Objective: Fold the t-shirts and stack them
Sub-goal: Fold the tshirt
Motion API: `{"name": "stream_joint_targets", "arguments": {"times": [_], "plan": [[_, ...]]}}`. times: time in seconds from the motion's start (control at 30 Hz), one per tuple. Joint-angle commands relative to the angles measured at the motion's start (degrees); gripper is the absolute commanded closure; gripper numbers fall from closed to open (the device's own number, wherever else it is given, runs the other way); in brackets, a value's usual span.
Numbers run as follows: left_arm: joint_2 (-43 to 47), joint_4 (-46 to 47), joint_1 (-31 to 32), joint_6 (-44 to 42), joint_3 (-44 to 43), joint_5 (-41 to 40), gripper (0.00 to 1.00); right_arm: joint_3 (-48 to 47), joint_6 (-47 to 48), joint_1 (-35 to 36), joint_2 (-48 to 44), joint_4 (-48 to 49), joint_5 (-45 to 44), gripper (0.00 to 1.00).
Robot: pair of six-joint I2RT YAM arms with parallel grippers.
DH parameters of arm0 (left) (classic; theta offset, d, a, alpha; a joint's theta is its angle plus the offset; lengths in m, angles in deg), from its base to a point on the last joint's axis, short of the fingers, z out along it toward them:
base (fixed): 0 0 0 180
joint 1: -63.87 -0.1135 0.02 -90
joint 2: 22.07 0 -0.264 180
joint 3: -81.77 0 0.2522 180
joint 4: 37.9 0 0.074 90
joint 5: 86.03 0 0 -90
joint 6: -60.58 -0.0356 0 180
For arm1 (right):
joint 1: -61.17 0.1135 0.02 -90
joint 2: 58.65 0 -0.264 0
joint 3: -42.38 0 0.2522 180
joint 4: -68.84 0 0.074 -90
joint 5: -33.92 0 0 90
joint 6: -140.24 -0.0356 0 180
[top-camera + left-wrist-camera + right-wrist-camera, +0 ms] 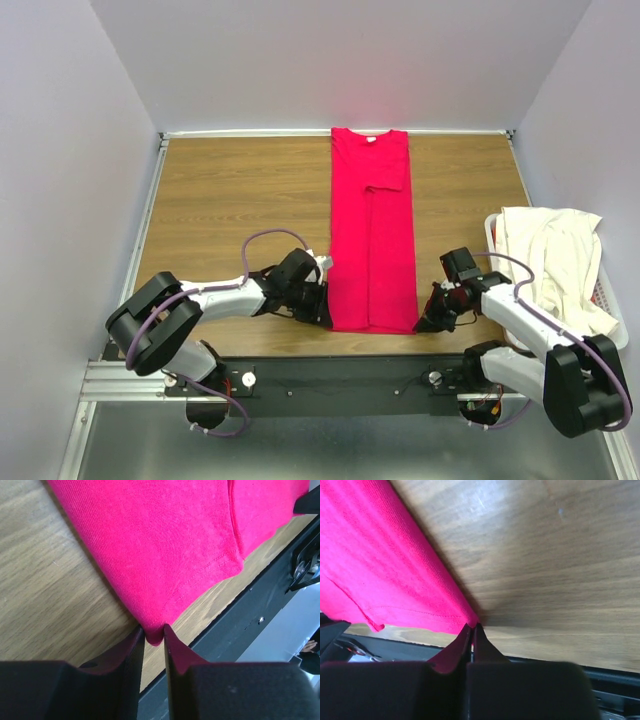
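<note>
Wood-grain tabletop [230, 200], walled in pale grey, is carrying a bright crimson-red cloth t-shirt [370, 230] folded into a long narrow strip running from the far edge toward the arms. Left gripper [154, 632] is pinching the strip's near left corner, its jaws nearly closed on the hem. Right gripper [471, 628] is clamping the near right corner, jaws pressed together. Cream-white cloth t-shirt [550, 260] is lying heaped in a white plastic slatted laundry basket [615, 320] at right.

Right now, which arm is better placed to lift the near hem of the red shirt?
Neither alone: left jaws pinch the red shirt at its near left corner, right jaws its near right corner. Both should lift together.
</note>
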Motion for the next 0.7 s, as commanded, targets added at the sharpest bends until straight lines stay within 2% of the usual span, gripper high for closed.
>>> {"name": "stream_joint_targets", "arguments": {"times": [0.0, 0.27, 0.43, 0.53, 0.67], "plan": [[-0.5, -1.2, 0.7, 0.4, 1.1, 0.0, 0.73, 1.3, 0.2, 0.0, -2.1, -2.7, 1.7, 0.99], [1.2, -2.8, 3.4, 0.9, 0.6, 0.1, 0.84, -1.1, 1.7, -0.1, -7.8, -7.7, 3.3, 1.0], [2.6, -6.8, 3.9, -0.4, -2.9, -1.4, 1.0, -8.6, 3.4, -0.1, -9.1, -10.4, 1.1, 1.0], [2.2, -8.9, 3.5, -2.4, -7.5, -3.4, 1.0, -12.4, 4.4, 0.0, -6.7, -8.7, -1.4, 1.0], [-1.8, -10.0, 0.8, -5.3, -13.2, -4.4, 1.0, -15.9, 4.9, 0.0, -1.0, -0.6, -4.5, 1.0]]}}
